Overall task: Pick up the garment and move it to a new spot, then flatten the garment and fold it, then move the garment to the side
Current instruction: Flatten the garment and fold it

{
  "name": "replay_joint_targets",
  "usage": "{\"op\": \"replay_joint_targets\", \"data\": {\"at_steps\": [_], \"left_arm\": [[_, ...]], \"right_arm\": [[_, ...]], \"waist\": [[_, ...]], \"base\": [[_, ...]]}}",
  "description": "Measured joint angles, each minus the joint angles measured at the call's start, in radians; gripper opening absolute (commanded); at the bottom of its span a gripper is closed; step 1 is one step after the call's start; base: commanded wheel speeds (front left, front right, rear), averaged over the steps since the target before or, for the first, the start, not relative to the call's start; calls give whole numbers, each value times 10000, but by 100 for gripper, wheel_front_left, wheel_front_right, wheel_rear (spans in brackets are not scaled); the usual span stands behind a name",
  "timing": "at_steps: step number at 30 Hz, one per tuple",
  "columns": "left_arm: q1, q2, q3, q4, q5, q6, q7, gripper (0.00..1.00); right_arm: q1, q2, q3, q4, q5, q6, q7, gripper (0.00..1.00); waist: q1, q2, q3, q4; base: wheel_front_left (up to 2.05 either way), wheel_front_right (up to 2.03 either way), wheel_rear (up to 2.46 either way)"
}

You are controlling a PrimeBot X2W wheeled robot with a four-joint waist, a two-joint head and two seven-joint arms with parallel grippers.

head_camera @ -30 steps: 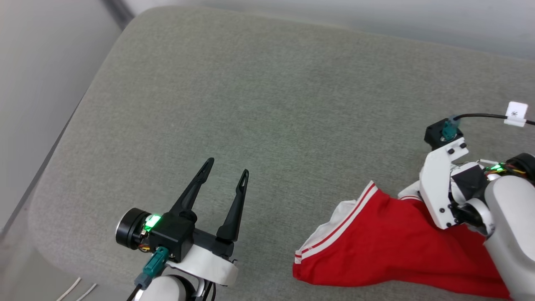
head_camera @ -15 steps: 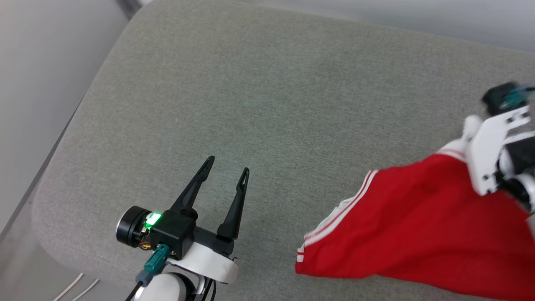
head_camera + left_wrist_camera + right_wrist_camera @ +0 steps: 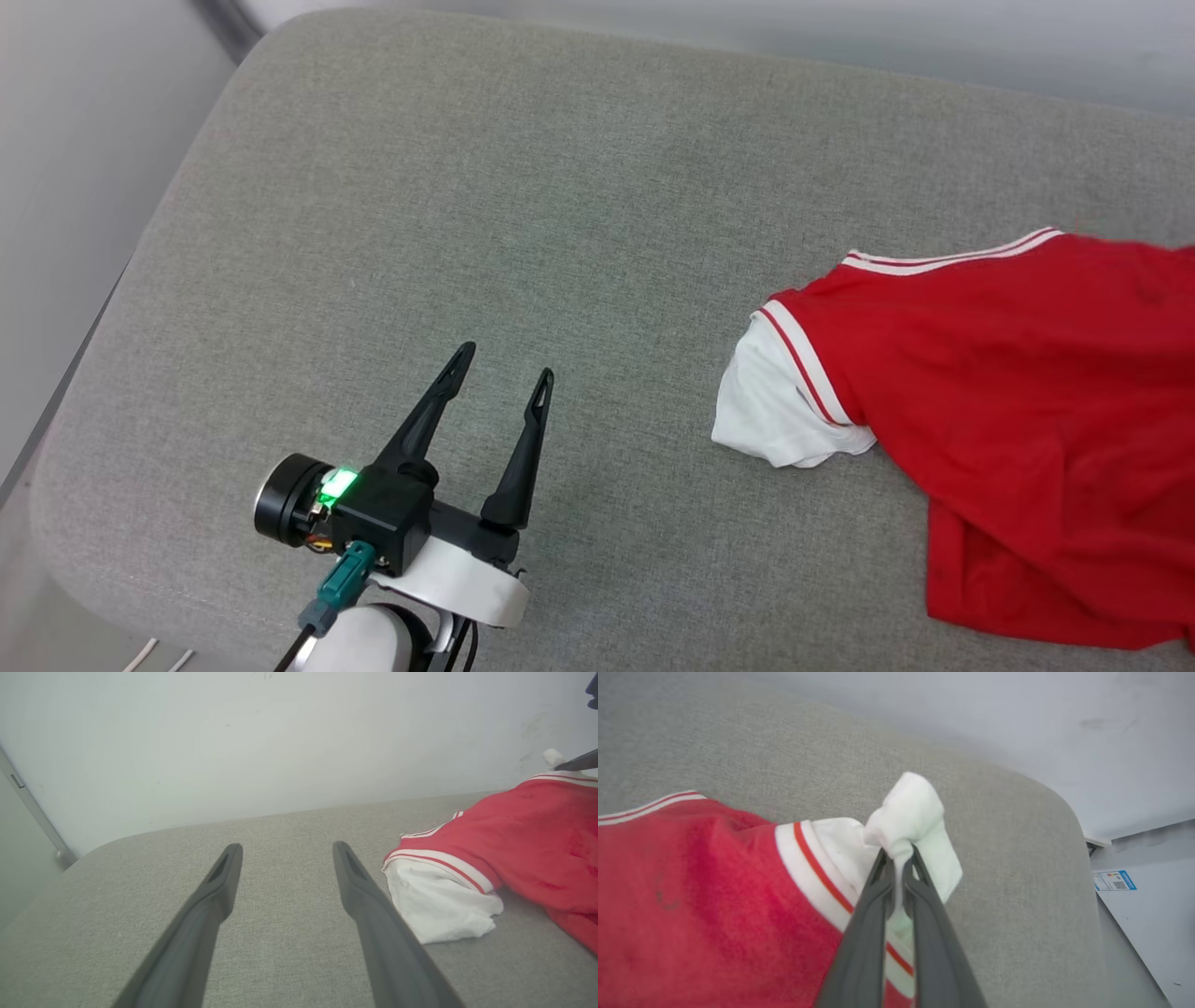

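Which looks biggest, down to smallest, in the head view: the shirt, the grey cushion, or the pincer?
1. cushion
2. shirt, partly cut off by the picture's edge
3. left pincer; it is nearer the camera, so its true size is unsure

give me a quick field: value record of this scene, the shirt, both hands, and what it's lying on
surface: grey fabric cushion
garment: red jersey with white sleeves, lying rumpled on the cushion
left hand: open, empty, apart from the garment
right hand: shut on a bunched white sleeve
other sleeve: white, resting on the cushion, on the side toward the left hand
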Motion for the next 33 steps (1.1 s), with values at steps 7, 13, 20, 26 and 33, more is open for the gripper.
{"op": "replay_joint_targets", "data": {"at_steps": [7, 13, 20, 26, 33], "left_arm": [[-47, 59, 140, 38, -46, 0, 0, 100], [-43, 111, 420, 33, -52, 0, 0, 100], [142, 107, 1076, -29, -161, 69, 0, 100], [511, 35, 1478, 42, -159, 157, 0, 100], [933, 8, 1542, 201, -251, 132, -2, 100]], "right_arm": [[382, 830, -489, 552, -688, 0, -1139, 100], [274, 1398, -146, 351, -343, 0, -2832, 100], [939, 2061, 788, -1158, 1432, 0, -4924, 100], [2646, 2529, 1035, -3189, 2326, 0, -6341, 100], [4900, 3331, 593, -5003, 2209, 0, -7208, 100]], "waist": [[0, 0, -66, -155], [0, 0, -410, -538], [-2, 0, -1065, -1245], [-2, 0, -1555, -1964], [-3, 0, -1892, -2668]], "base": [[0, 0, 0], [0, 0, 0], [0, 0, 0], [0, 0, 0], [0, 0, 0]]}}
